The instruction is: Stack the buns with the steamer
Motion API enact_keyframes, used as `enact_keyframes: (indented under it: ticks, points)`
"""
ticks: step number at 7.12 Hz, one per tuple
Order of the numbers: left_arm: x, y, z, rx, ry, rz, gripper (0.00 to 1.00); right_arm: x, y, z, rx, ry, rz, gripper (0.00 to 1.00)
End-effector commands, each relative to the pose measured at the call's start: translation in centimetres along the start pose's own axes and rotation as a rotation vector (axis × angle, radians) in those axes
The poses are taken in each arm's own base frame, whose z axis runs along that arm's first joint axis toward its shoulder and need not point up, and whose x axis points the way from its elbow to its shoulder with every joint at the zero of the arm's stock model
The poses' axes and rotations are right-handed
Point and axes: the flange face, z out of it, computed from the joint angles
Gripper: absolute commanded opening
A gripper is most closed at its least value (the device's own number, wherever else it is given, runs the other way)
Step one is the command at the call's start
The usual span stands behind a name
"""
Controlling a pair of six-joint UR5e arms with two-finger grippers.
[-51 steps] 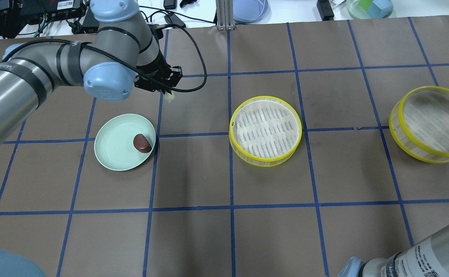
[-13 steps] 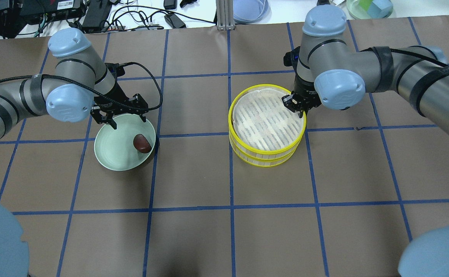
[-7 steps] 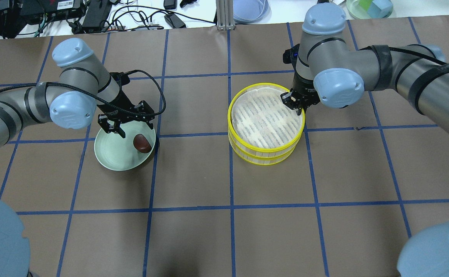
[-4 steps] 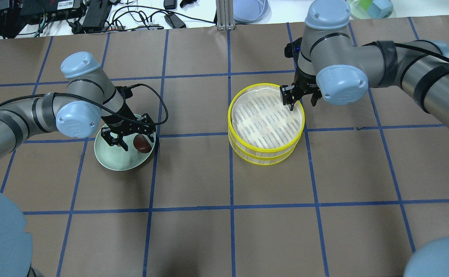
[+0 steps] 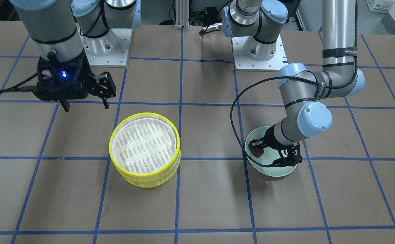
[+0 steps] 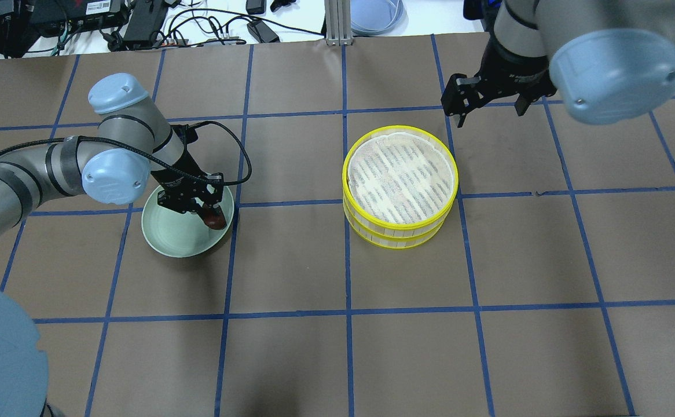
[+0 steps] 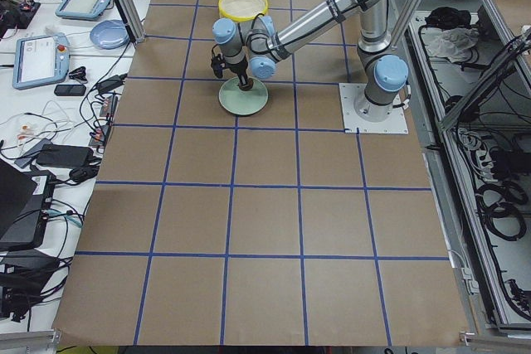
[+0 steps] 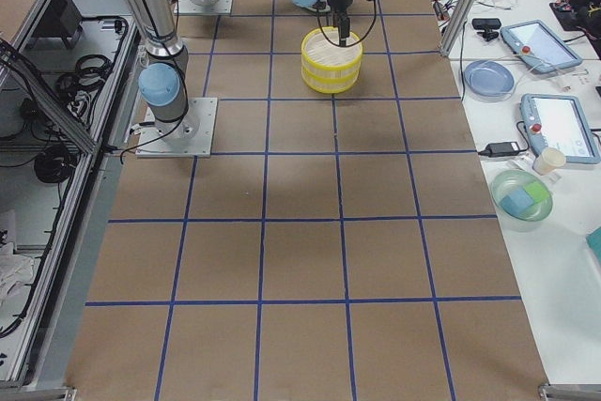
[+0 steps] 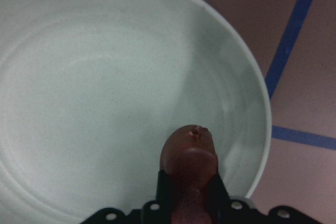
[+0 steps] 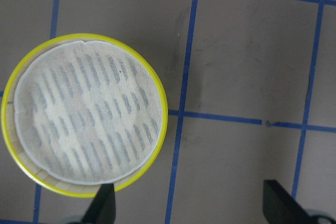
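From overhead the left gripper (image 6: 207,209) covers most of the reddish-brown bun (image 6: 216,220); the wrist view shows it blurred, the fingers (image 9: 165,193) cut off by the bottom edge. The upper steamer tier (image 6: 400,174) hides the inside of the lower tier (image 6: 398,240). From the left end of the bench (image 7: 265,230) the bun is too small to judge.

Left arm (image 5: 338,30) and right arm (image 5: 48,23): silver-grey tubular links, pale blue joint caps (image 5: 314,118), black bands, and lettering too small to read. A black cable (image 5: 231,112) loops behind the left tool (image 6: 210,209). The right tool (image 5: 85,105) is black, with a blue lamp (image 5: 62,74) above it. The bases sit on screwed square plates (image 5: 275,64).
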Motion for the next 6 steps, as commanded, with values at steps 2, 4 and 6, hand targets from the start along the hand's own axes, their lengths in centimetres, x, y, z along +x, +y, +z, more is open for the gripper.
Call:
enact_keyframes:
  ticks: [2, 4, 6]
  points:
    - [2.2, -0.7, -7.8, 0.114, 0.013, 0.030, 0.00, 0.6, 1.0, -7.1, 0.035, 0.014, 0.055, 0.99]
    - [7.8, 1.8, -11.9, 0.158, 0.040, 0.015, 0.00, 0.5, 1.2, -7.3, 0.036, 0.010, 0.055, 1.00]
    - [20.2, 7.0, -14.0, 0.222, 0.068, 0.022, 0.00, 0.4, 1.3, -7.3, 0.040, 0.004, 0.053, 1.00]
